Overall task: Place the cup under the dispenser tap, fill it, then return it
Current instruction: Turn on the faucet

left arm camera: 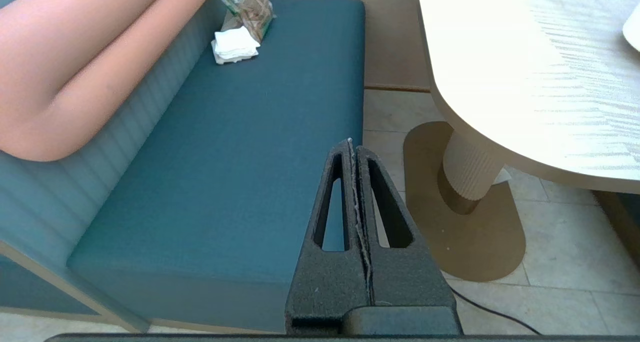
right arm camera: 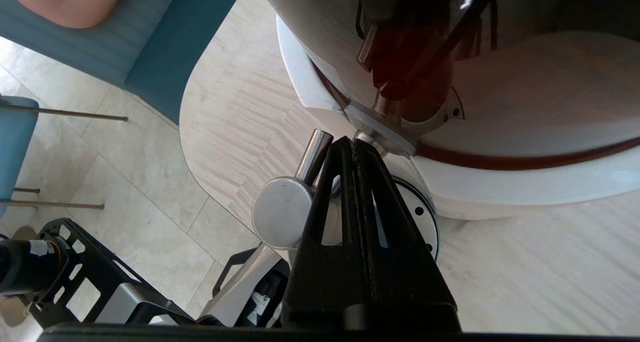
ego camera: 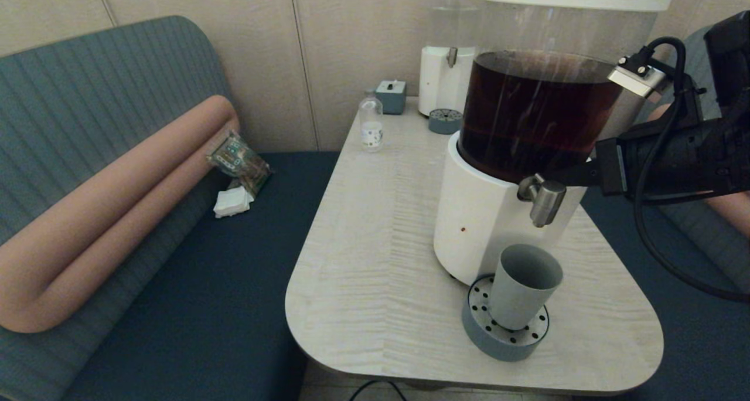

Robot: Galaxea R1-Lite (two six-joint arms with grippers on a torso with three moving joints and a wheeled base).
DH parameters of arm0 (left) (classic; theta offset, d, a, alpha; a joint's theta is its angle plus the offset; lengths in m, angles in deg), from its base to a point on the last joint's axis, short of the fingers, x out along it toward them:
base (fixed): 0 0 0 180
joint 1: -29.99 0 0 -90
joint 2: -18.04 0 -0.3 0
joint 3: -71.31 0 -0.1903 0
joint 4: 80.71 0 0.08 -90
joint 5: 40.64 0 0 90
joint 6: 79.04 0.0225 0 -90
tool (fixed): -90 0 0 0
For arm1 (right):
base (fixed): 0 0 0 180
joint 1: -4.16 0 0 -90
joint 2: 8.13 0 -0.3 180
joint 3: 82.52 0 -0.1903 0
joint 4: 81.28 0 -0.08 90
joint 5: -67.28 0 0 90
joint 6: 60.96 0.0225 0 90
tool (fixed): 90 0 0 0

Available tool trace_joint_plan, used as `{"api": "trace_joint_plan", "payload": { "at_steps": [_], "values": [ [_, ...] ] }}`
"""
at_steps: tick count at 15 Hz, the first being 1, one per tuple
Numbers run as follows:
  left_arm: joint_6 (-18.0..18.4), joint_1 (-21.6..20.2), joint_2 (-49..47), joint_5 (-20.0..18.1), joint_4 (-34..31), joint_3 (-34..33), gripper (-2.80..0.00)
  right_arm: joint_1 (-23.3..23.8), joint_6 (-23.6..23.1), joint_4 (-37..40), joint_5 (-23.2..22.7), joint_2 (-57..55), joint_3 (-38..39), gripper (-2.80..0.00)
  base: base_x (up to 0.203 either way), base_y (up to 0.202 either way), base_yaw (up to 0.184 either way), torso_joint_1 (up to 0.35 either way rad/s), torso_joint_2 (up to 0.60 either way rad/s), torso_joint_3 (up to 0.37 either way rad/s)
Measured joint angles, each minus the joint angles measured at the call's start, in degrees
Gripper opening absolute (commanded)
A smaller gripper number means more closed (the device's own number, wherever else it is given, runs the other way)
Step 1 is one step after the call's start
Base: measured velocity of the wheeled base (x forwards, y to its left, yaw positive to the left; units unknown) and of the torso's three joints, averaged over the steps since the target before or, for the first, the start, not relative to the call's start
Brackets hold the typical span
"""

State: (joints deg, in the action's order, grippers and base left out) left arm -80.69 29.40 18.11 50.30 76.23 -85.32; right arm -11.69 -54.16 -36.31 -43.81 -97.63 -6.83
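The grey-blue cup (ego camera: 523, 284) stands upright on the round perforated drip tray (ego camera: 498, 339), directly below the brushed-metal dispenser tap (ego camera: 545, 199). The tap sticks out of the white base of the big clear dispenser (ego camera: 539, 114), which holds dark brown liquid. My right gripper (right arm camera: 354, 142) is shut, and its tips lie against the tap's (right arm camera: 282, 212) stem right at the dispenser wall. In the head view the right gripper (ego camera: 565, 175) reaches in from the right, behind the tap. No stream shows below the spout. My left gripper (left arm camera: 352, 144) is shut on nothing, off the table's left side above the bench.
At the table's far end stand a small clear bottle (ego camera: 371, 122), a grey box (ego camera: 391, 96), a second dispenser (ego camera: 451, 55) and its drip tray (ego camera: 445, 121). On the blue bench lie a snack packet (ego camera: 239, 160) and white napkins (ego camera: 233, 201). The drip tray sits near the table's front edge.
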Motion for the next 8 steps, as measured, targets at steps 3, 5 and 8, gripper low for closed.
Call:
{"api": "trace_joint_plan", "payload": {
  "at_steps": [3, 5, 8],
  "values": [
    [0.05, 0.00, 0.00, -0.01, 0.00, 0.00, -2.80, -0.12, 0.02, -0.54, -0.55, -0.38, -0.43, -2.80, 0.000, 0.000, 0.000, 0.000, 0.00, 0.000],
    [0.00, 0.00, 0.00, 0.01, 0.02, 0.00, -2.80, -0.56, 0.02, -1.09, -1.36, -0.52, -0.45, -2.80, 0.000, 0.000, 0.000, 0.000, 0.00, 0.000],
    [0.00, 0.00, 0.00, -0.01, 0.02, 0.00, -2.80, -1.40, -0.06, -1.32, -1.40, -0.63, -0.26, -2.80, 0.000, 0.000, 0.000, 0.000, 0.00, 0.000]
  ]
}}
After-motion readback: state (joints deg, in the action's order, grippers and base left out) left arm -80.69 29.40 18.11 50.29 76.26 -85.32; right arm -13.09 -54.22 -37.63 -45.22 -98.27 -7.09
